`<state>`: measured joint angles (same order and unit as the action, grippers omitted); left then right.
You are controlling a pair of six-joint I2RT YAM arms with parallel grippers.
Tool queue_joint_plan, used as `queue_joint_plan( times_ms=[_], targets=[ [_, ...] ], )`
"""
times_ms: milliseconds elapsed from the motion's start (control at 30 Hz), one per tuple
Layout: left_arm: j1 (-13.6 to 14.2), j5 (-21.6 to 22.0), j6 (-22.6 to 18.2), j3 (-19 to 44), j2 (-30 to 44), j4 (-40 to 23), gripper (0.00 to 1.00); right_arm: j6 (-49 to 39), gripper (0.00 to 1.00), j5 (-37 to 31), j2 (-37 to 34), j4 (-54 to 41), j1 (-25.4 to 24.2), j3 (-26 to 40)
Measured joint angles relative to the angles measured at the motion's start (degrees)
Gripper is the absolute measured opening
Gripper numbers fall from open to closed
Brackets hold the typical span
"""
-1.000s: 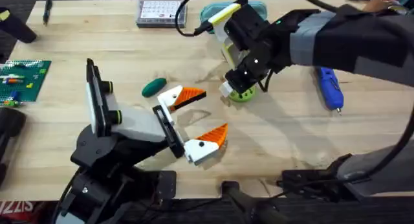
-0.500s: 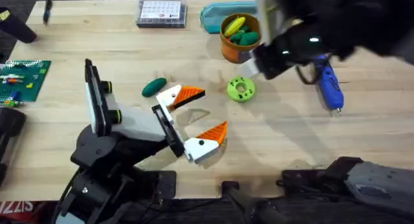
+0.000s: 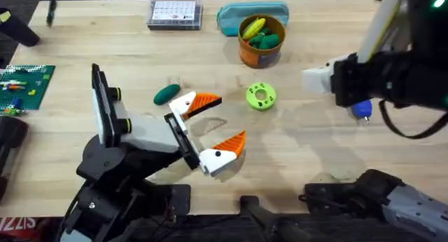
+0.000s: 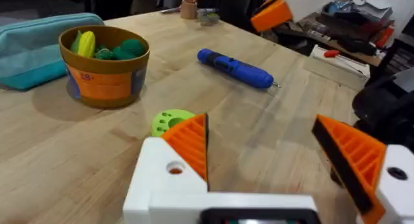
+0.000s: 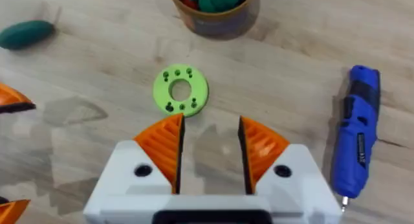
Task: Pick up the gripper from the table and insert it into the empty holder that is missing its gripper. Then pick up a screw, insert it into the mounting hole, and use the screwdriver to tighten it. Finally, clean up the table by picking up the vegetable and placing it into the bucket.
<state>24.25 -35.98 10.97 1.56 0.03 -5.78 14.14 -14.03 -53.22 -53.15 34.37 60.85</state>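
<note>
- Your left gripper [image 3: 213, 129]: fingers spread wide, holding nothing.
- Vegetable [image 3: 166, 94]: on the table [image 3: 84, 46], just left of that gripper.
- Bucket [image 3: 260, 40]: far centre; orange label unreadable.
- Your right gripper [image 5: 210, 149]: narrow gap, empty.
- Screwdriver [image 5: 357, 136]: right.

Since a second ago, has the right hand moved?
Yes. The right hand has swung away from the lime-green disc toward the table's right side, now above the screwdriver.

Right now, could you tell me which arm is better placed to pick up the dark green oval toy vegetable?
Left, probably. The left gripper is open beside the dark green oval toy vegetable, while the right gripper is across the table over the blue screwdriver.
</note>
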Motion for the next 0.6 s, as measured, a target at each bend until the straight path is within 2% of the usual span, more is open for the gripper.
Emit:
queue_joint_plan(
  times_ms=[167, 300, 500, 533, 600],
  targets=[
    [0.0, 0.16, 0.0, 0.0, 0.0, 0.0, 0.983, 0.89, 0.485, 0.87, -0.51, 6.12, 0.95, -6.27],
    [-0.02, 0.21, -0.01, 0.0, 0.01, 0.0, 0.983, 0.91, 0.485, 1.39, -4.31, 11.32, 3.83, -10.24],
    [0.0, 0.22, 0.0, 0.0, 0.02, 0.0, 0.983, 0.82, 0.485, 1.48, -15.67, 16.08, 7.48, -11.85],
    [0.0, 0.23, -0.01, 0.0, 0.02, 0.0, 0.983, 0.82, 0.485, 1.62, -21.91, 17.96, 7.89, -11.99],
    [-0.02, 0.23, -0.01, 0.0, 0.02, 0.0, 0.983, 0.82, 0.485, 1.64, -24.44, 19.48, 7.89, -12.01]
  ],
)
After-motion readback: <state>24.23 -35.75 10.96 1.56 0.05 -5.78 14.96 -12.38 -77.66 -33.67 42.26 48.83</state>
